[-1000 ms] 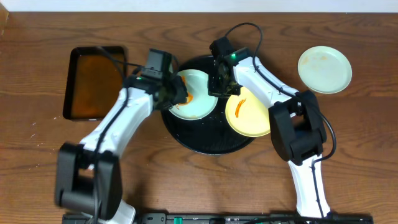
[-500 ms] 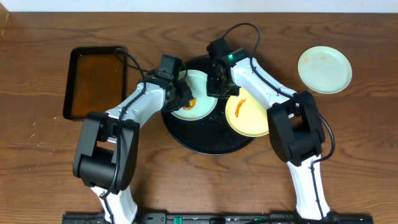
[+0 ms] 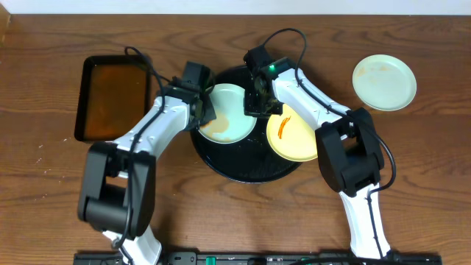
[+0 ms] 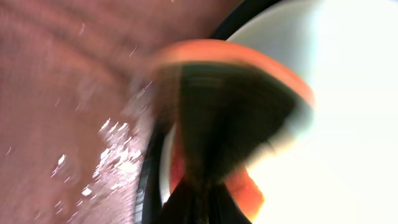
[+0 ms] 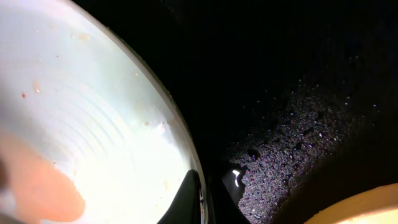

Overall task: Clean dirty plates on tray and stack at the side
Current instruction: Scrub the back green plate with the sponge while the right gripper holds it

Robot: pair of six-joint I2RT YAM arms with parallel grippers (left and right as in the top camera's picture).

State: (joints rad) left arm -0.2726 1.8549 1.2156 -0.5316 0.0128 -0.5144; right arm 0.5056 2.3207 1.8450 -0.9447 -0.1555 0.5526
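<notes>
A pale mint-blue plate (image 3: 232, 110) lies on the left half of the large black tray (image 3: 243, 165), with a faint brownish-orange smear at its lower left. My left gripper (image 3: 204, 110) is at the plate's left rim, shut on a dark, orange-edged sponge (image 4: 236, 93), which is blurred in the left wrist view. My right gripper (image 3: 257, 105) is shut on the plate's right rim (image 5: 186, 155), with its fingers (image 5: 205, 196) astride the edge. A pale yellow plate (image 3: 294, 136) with an orange streak lies on the tray's right side. A second mint plate (image 3: 383, 82) sits on the table at the far right.
A small rectangular black tray of brown liquid (image 3: 110, 96) stands left of the left arm. The wooden table (image 4: 74, 124) beside the round tray looks wet. The right arm's cable arches over the back of the tray.
My left gripper moved the sponge slightly at the mint plate's left rim. The orange streak on the yellow plate is unchanged. The right gripper has not moved.
</notes>
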